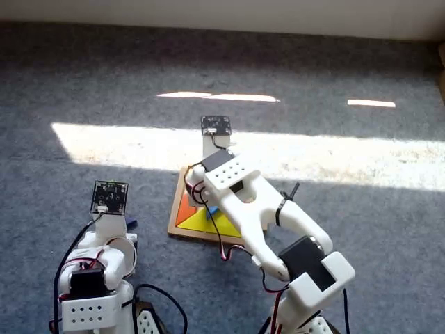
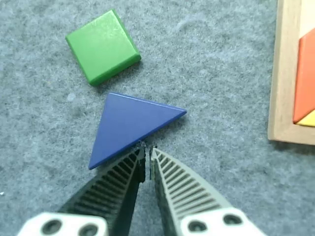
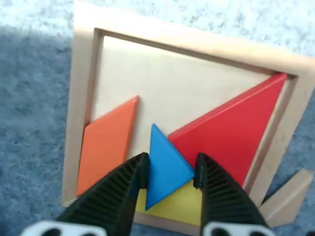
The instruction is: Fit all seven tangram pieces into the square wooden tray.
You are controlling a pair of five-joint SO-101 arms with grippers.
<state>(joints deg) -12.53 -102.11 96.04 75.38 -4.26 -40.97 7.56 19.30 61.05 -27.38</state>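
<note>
Green square (image 2: 103,46), navy triangle (image 2: 130,127), grey carpet (image 2: 221,49). Pale wood tray (image 3: 81,73): orange piece (image 3: 106,145), red triangle (image 3: 231,132), yellow piece (image 3: 172,205), light-blue triangle (image 3: 165,167). My fingers (image 3: 118,191): black, ribbed.

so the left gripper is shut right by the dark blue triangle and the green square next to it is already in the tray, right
Not quite: the green square is not in the tray but on the carpet, as the left wrist view shows. The left gripper is indeed shut right by the dark blue triangle.
</note>
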